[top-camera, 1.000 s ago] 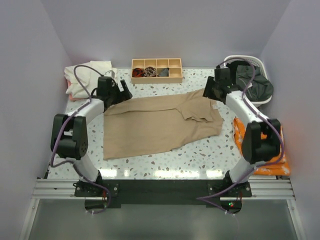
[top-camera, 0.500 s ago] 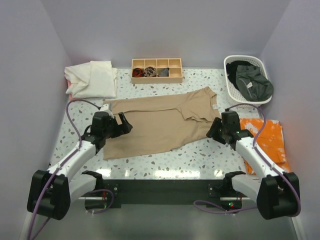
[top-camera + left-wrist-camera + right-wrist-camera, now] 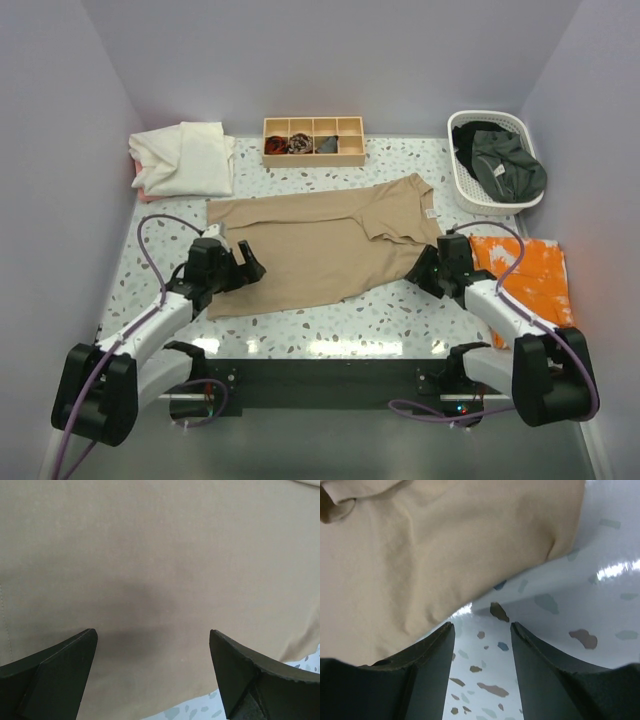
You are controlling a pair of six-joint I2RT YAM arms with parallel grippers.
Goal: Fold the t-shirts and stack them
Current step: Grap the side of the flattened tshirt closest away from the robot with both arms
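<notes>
A tan t-shirt point(image 3: 320, 245) lies spread flat in the middle of the table, partly folded, its neck end to the right. My left gripper point(image 3: 245, 268) hovers over its near-left corner. In the left wrist view the left gripper point(image 3: 152, 637) is wide open, with tan cloth point(image 3: 160, 555) and a strip of speckled table below it. My right gripper point(image 3: 425, 270) sits at the shirt's near-right edge. In the right wrist view the right gripper point(image 3: 481, 627) is open over bare table, and the tan hem point(image 3: 445, 555) lies just ahead of its fingertips. Neither gripper holds anything.
A cream-white folded shirt point(image 3: 185, 158) lies at the back left. A wooden divided tray point(image 3: 313, 152) stands at the back middle. A white basket point(image 3: 462, 180) at the back right holds dark green and black cloth point(image 3: 505, 165). An orange cloth point(image 3: 530, 275) lies by the right arm.
Both arms have pulled back from the shirt's far edge to its near side and dropped low. The right jaws have opened a little wider. The shirt lies as it did.
</notes>
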